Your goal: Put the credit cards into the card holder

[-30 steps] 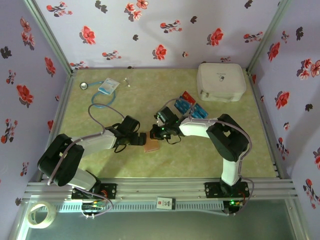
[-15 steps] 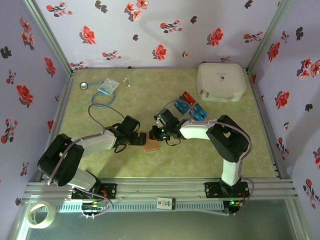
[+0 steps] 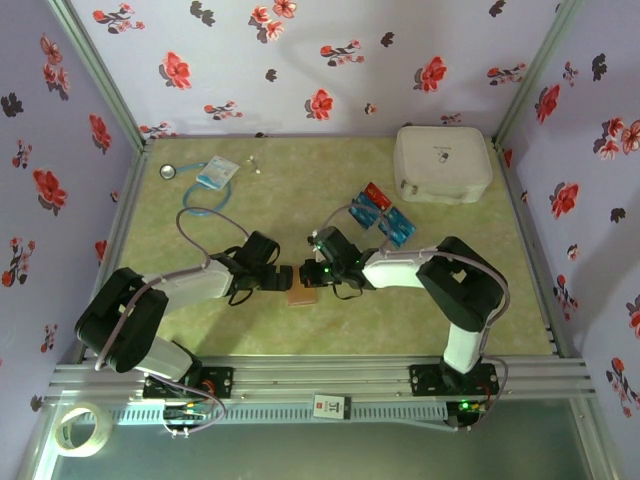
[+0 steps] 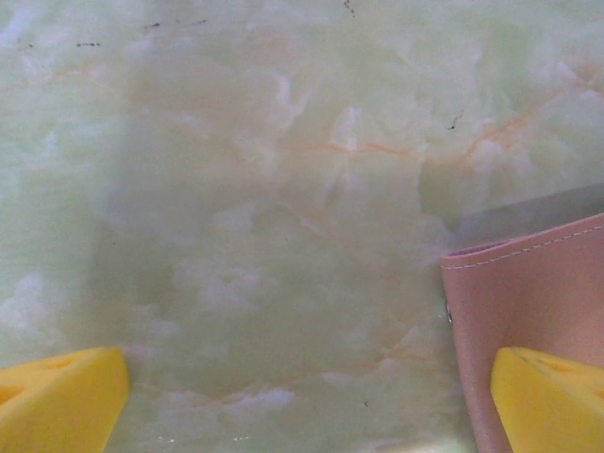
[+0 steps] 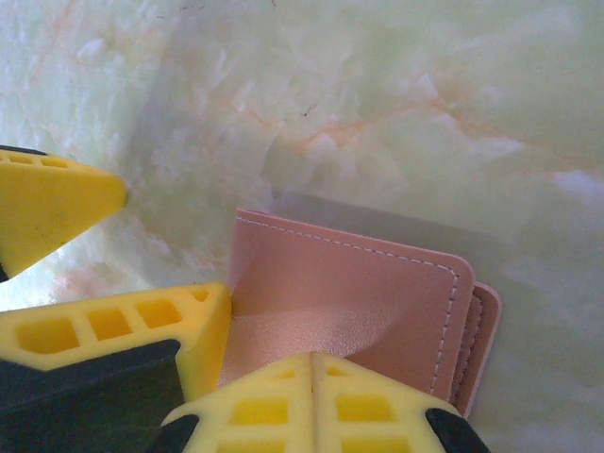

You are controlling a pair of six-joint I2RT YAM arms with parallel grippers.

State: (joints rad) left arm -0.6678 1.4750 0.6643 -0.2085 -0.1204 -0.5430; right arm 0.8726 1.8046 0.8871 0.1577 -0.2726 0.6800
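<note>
1. Top external: right arm has drawn nearer. Right jaws are closed, now above the card holder (image 3: 300, 295) on the surface. Credit cards (image 3: 367, 208) lie close together behind.
2. Left wrist: left jaws gape wide, 1 tip over the holder.
3. Right wrist: holder folded shut, so it likely needs opening before any card goes in.

The card holder (image 5: 349, 293) is looking like matt, grained pink leather with pale stitching. The table (image 4: 283, 189) is showing a smooth, marbled green top. At two o'clock, the white case (image 3: 443, 163) is looking smooth. The left gripper (image 4: 309, 382) is showing matt yellow plastic fingers (image 4: 58, 401).
</note>
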